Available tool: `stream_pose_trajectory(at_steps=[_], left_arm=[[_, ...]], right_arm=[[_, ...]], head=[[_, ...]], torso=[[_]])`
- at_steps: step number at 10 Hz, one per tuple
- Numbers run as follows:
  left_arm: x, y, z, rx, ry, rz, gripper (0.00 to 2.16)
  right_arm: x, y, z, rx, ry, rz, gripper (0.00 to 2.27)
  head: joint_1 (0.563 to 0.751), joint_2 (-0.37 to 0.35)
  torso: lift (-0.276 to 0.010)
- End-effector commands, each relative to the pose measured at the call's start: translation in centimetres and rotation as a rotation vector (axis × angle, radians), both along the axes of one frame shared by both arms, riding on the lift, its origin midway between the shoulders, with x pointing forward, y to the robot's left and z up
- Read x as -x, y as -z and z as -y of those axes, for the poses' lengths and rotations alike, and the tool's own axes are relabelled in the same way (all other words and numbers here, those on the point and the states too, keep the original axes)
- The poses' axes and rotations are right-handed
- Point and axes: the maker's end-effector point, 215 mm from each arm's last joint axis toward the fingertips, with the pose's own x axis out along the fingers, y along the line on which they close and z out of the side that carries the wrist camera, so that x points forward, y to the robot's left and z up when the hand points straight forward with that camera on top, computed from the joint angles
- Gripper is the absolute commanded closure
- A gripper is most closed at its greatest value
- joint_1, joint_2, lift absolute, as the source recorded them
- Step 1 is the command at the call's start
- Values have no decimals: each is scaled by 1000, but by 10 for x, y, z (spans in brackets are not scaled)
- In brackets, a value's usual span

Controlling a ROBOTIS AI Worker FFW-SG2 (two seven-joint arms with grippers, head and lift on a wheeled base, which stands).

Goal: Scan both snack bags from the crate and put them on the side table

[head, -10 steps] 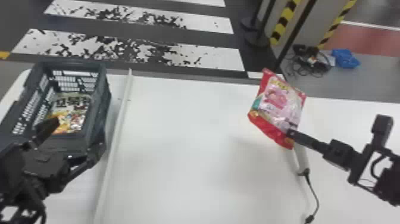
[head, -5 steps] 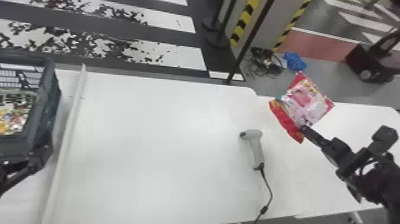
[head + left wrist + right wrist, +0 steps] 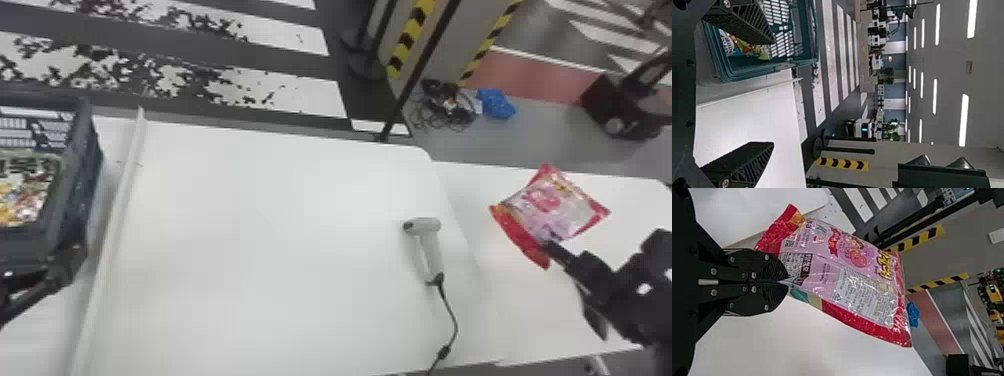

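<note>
Over the side table [image 3: 530,310], the red-and-pink snack bag [image 3: 555,205] hangs tilted from the right gripper [image 3: 787,281], whose fingers are closed together on one margin of the packet, the rest projecting unsupported beyond the tips. The left gripper [image 3: 773,93] is beside the crate [image 3: 766,68], fingers wide apart with nothing between them; the second snack bag [image 3: 25,195] lies inside the crate. The step in hand is judged to be set-down of the first bag; whether its code has been read cannot be told. Lower the bag until its broad face bears on the table, keep the wrist steady, then part the fingers evenly and withdraw along their own line. Release too high may let the loose end fold or slide. Observe the edges: the far edge of the side table runs close behind the bag, so set down toward the near side, where white surface extends. Toward the robot's left, the main table [image 3: 280,240] ends just beside the scanner [image 3: 431,247]; keep bag and wrist outside that border and away from the cable [image 3: 454,320].
</note>
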Motion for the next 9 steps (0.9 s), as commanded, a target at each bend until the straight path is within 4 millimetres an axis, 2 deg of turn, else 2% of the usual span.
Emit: stream_pose_trajectory(at_steps=[1, 2, 3, 4, 5, 6, 7, 8, 9], left_arm=[[0, -1, 0, -1, 2, 1, 76], [0, -2, 0, -1, 4, 4, 76], [0, -2, 0, 2, 4, 4, 76], [1, -3, 1, 3, 6, 6, 76], [1, -6, 0, 2, 6, 14, 76], [1, -8, 0, 2, 6, 16, 76], [2, -8, -1, 0, 6, 17, 76], [3, -9, 0, 1, 8, 18, 80], [2, -11, 0, 3, 7, 21, 80]], right_arm=[[10, 28, 10, 16, 21, -106, 2240], [13, 45, 7, 0, 20, -144, 2233], [14, 59, 0, -11, 17, -171, 2017], [13, 61, 5, 26, 41, -177, 1217], [10, 63, 4, 34, 46, -176, 12], [6, 59, 5, 51, 56, -154, -2], [-1, 42, 6, 92, 60, -104, 36], [-9, 21, -3, 147, 41, -46, 56], [-19, -4, -20, 212, 8, 11, 56]], head=[[695, -350], [695, -350], [695, -350], [695, -350], [695, -350], [695, -350], [695, -350], [695, -350], [695, -350]], torso=[[-87], [-87], [-87], [-87], [-87], [-87], [-87], [-87], [-87]])
